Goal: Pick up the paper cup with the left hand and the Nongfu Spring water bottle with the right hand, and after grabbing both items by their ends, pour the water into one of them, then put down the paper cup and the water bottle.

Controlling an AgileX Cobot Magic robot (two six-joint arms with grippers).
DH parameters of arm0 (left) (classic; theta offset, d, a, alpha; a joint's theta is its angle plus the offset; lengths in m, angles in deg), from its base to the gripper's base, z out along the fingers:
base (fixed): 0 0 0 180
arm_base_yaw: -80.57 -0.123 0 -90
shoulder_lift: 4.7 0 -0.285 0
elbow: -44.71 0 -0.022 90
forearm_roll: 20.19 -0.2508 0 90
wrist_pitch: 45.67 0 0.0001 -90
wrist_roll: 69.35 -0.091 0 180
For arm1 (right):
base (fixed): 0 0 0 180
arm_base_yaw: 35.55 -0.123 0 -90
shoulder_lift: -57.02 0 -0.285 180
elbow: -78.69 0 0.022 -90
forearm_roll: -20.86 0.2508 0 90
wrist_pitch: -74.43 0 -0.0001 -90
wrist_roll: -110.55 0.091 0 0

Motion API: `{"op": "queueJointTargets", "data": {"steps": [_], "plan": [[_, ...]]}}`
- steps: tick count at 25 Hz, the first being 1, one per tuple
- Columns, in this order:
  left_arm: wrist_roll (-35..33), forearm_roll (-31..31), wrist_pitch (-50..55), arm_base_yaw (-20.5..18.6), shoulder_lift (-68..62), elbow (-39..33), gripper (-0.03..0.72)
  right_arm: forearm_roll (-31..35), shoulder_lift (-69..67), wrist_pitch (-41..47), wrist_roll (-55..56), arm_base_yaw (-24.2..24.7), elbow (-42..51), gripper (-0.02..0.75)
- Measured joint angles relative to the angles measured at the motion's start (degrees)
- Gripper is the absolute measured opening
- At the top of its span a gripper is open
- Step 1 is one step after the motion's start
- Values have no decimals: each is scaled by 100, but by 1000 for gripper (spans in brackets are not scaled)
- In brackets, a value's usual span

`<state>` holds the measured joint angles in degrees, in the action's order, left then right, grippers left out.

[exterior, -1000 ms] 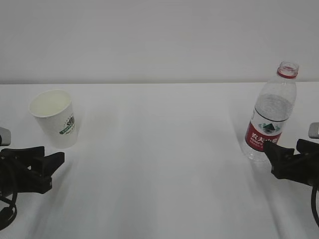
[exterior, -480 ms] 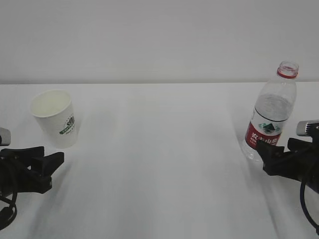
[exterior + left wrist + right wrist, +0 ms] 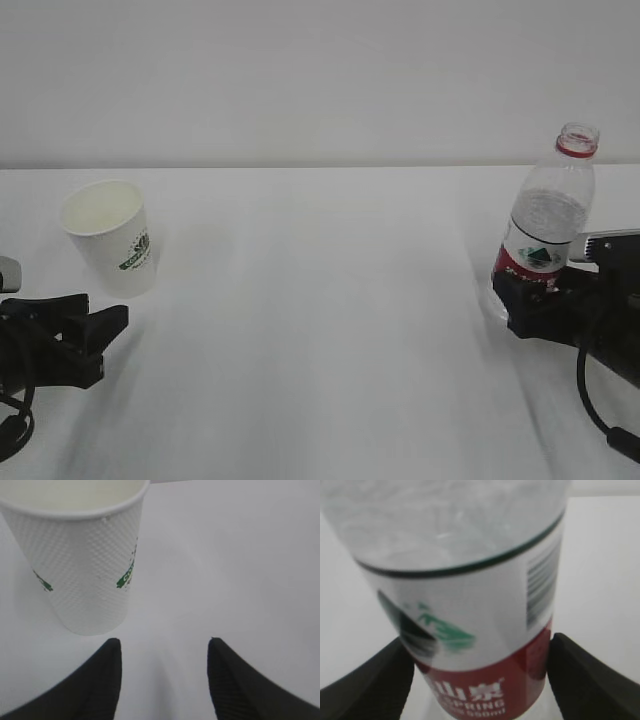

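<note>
On the left, the left gripper [image 3: 112, 322] lies low on the white table [image 3: 320, 300] with its jaws apart and nothing between them. In the left wrist view its fingers [image 3: 107, 672] stop just short of the cup [image 3: 82, 555], which stands upright ahead and a little to the left. The cup bears a green logo, too small to read. The left arm reaches in from the left edge, level with the tabletop.

On the right, the bottle [image 3: 545, 215] stands upright, uncapped. The right gripper [image 3: 480, 670] has its jaws wide, one on each side of the bottle's lower label; whether they press it I cannot tell. The red band shows white Chinese characters and "550ml". The right arm comes in low from the right edge.
</note>
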<state>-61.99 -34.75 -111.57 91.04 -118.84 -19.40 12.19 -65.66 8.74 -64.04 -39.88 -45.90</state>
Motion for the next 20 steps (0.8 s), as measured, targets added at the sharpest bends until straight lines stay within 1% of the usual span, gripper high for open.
{"op": "queueJointTargets", "data": {"steps": [11, 20], "plan": [[0, 0, 0, 0, 0, 0, 405, -27, -67, 0, 0, 0, -542, 627], [0, 0, 0, 0, 0, 0, 403, -40, -72, 0, 0, 0, -686, 627]]}}
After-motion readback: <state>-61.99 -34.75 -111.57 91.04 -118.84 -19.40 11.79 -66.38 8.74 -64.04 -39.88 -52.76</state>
